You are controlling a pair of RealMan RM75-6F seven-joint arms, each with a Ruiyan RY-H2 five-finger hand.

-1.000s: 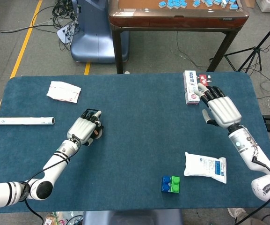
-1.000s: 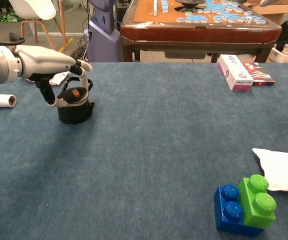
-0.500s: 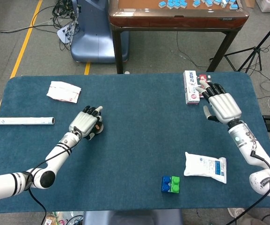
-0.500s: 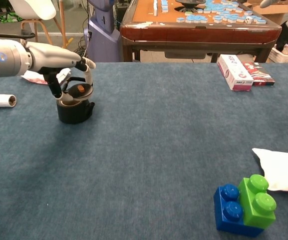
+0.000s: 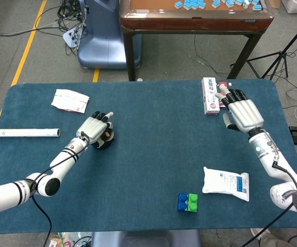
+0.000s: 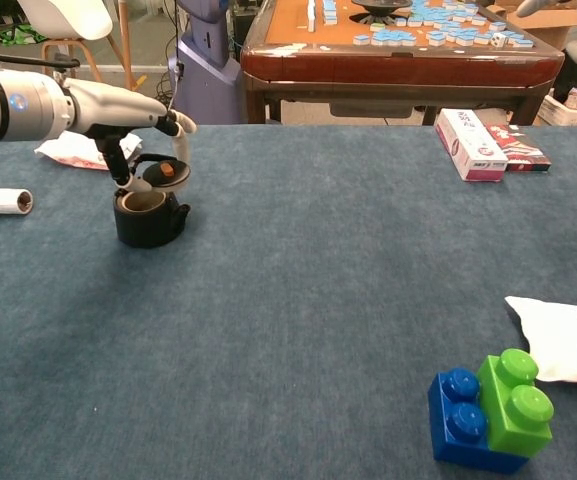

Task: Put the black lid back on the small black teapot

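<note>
now left hand (image 6: 133,120) holds black lid (image 6: 165,172) above small black teapot (image 6: 148,219).

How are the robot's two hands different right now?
The left hand holds the black lid just above the open teapot; the right hand holds nothing. The left fingers pinch the lid; the right fingers are spread, near a white box. Both look alike: pale with partly dark fingers.
</note>
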